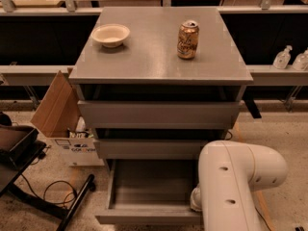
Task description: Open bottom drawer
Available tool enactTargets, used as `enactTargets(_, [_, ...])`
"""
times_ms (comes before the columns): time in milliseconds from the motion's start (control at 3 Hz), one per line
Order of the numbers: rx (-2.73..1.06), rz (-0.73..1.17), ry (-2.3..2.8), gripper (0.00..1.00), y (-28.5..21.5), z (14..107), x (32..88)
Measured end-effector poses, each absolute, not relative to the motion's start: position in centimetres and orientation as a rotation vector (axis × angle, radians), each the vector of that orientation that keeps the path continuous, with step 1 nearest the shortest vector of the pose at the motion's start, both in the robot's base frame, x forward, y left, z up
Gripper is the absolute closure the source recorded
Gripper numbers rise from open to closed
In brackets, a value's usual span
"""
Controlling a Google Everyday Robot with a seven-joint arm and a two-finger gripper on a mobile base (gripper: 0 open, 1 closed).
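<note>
The bottom drawer (144,214) of the grey cabinet stands pulled out toward me, and its shallow grey tray (149,184) shows nothing inside. Its thin front edge lies at the bottom of the view. My white arm (236,186) fills the lower right, right next to the drawer's right side. The gripper is partly visible at the arm's left edge, low in the open drawer near its front edge. The two drawers above, the middle one (154,148) and the top one (159,113), are shut.
On the cabinet top (144,57) stand a cream bowl (110,34) and a gold can (187,39). A cardboard box (57,105) and a black stand with cables (29,177) lie to the left. Bottles (283,57) stand on a ledge at the right.
</note>
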State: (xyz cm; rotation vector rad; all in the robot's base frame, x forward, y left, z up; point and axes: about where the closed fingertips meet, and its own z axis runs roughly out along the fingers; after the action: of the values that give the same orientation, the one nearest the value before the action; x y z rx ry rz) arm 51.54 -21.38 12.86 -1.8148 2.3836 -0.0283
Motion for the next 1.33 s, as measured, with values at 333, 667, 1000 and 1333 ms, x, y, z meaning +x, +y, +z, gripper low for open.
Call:
enactTargets(333, [-1.816,-0.023,2.388,1.00,-21.3,13.0,51.5])
enactTargets(667, [-1.828,0.038,2.438,1.00,-21.7,14.4,46.8])
enactTargets(1000, [-1.828,0.038,2.438,1.00,-21.5,14.4,47.1])
enactTargets(1333, [-1.828,0.041,2.439,0.83,-21.5,14.3,47.0])
